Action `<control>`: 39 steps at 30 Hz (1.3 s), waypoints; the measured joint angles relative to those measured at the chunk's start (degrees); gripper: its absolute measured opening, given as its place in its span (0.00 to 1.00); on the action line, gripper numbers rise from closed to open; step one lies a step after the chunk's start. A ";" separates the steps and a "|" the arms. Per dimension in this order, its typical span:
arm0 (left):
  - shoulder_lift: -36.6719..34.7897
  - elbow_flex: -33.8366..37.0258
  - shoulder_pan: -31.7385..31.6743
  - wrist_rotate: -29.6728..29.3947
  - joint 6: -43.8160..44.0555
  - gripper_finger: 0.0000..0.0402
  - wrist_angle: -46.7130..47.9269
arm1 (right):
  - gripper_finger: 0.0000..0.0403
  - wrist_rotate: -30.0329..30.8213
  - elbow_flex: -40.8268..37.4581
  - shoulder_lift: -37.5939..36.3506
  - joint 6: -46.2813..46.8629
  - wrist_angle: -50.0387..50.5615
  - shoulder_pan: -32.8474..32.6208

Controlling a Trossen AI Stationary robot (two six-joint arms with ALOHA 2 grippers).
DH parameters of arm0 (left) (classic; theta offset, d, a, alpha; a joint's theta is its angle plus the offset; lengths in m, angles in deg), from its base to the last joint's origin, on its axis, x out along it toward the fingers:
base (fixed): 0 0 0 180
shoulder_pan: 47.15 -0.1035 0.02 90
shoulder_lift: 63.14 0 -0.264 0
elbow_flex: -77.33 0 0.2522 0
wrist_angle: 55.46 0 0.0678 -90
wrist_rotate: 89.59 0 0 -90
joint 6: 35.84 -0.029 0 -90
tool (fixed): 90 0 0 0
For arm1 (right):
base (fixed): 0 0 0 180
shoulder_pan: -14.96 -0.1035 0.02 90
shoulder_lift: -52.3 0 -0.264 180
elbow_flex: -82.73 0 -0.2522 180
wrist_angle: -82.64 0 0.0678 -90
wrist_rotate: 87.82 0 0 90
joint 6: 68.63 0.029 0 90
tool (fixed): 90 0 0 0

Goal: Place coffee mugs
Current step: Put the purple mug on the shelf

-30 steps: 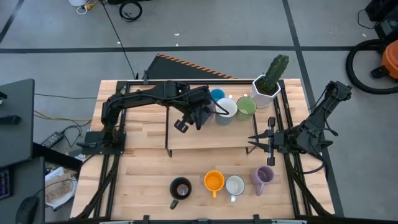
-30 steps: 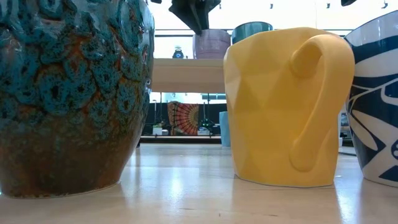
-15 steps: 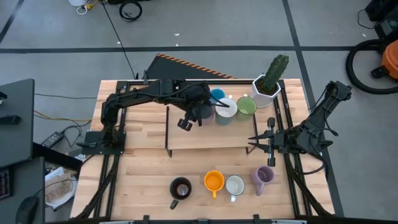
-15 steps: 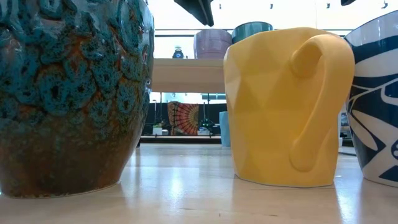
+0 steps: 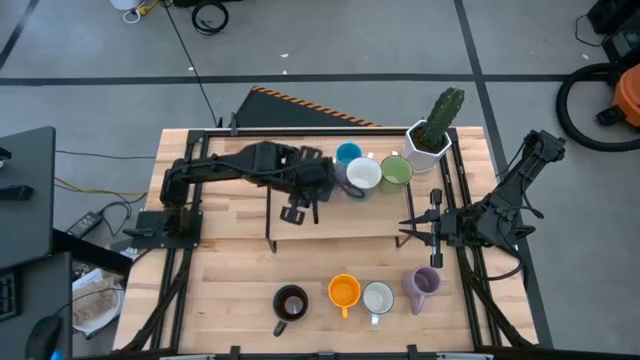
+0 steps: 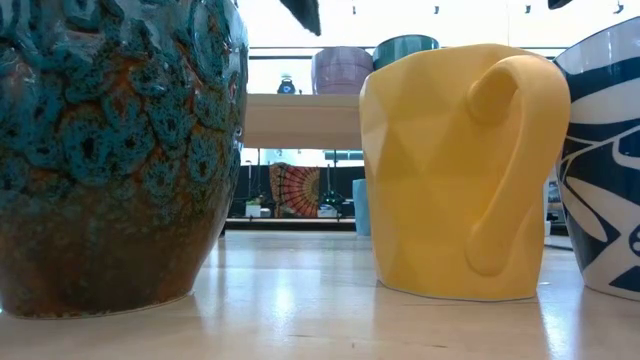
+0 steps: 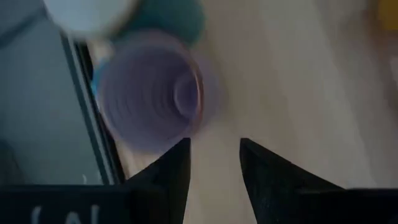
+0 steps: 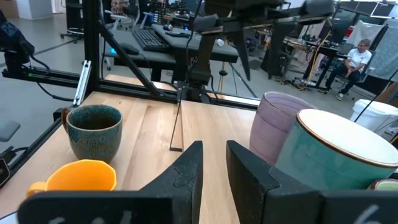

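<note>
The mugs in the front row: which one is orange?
The orange mug, second from the left of the four. The dark brown mug sits on its left, the white mug and purple mug on its right.

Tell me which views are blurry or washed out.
Left wrist view: motion-blurred, the lavender mug smeared. Low view: backlit, windows blown white above the yellow mug. High and right wrist views: sharp, evenly lit.

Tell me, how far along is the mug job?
Roughly half done. On the raised shelf stand the white mug, green mug and lavender mug, with the blue mug on the table behind it. The left gripper hangs open and empty by that lavender mug; the right gripper waits at the shelf's end. Left on the table: dark mug, orange mug, second white mug, second lavender mug.
</note>
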 joint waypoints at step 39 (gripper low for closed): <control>-21.58 36.49 -12.36 10.20 7.12 0.35 -22.72 | 0.19 -9.27 -0.02 0.79 1.65 0.04 0.06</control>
